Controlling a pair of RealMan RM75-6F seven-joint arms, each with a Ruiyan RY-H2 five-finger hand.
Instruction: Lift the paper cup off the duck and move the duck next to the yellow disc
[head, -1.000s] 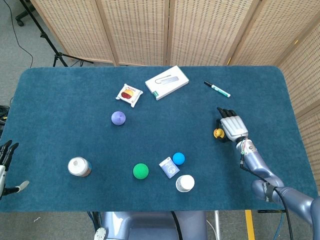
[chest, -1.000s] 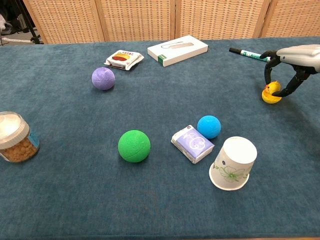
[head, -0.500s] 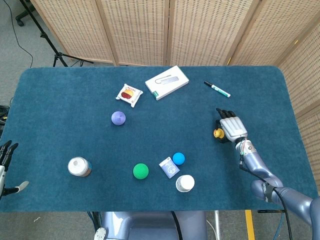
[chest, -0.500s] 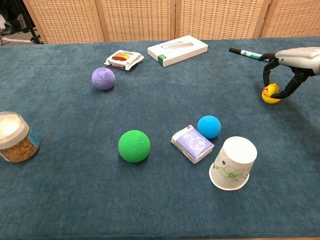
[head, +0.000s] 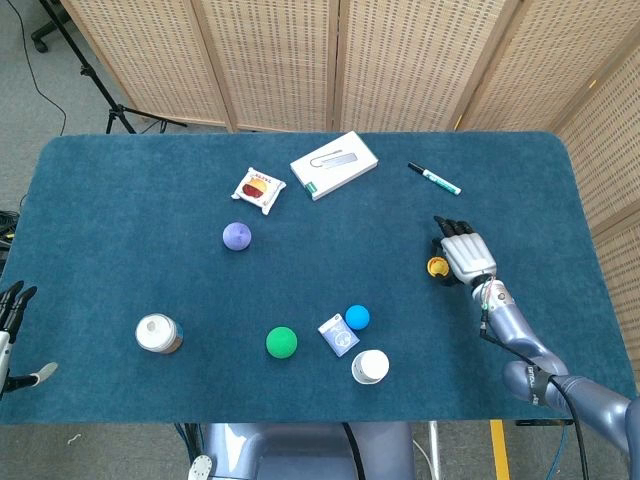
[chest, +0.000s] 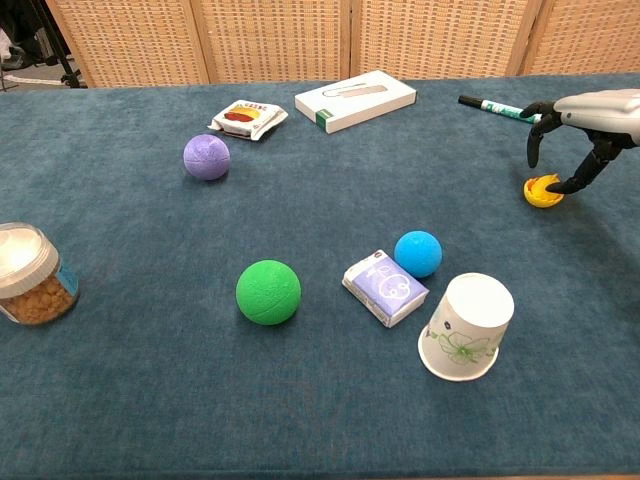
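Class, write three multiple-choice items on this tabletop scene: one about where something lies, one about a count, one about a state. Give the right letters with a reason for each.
1. Where does the marker pen lie?
A. beside the jar
B. on the far right part of the table, beyond the right hand
C. on the white box

2. How many balls are on the table?
A. two
B. three
C. five

3. How does the paper cup stand?
A. mouth down
B. lying flat on its side
C. stacked on the jar

Answers:
1 B: the pen sits past the right hand, near the table's far edge.
2 B: purple ball, green ball and blue ball.
3 A: its closed base faces up and its wider rim meets the cloth.
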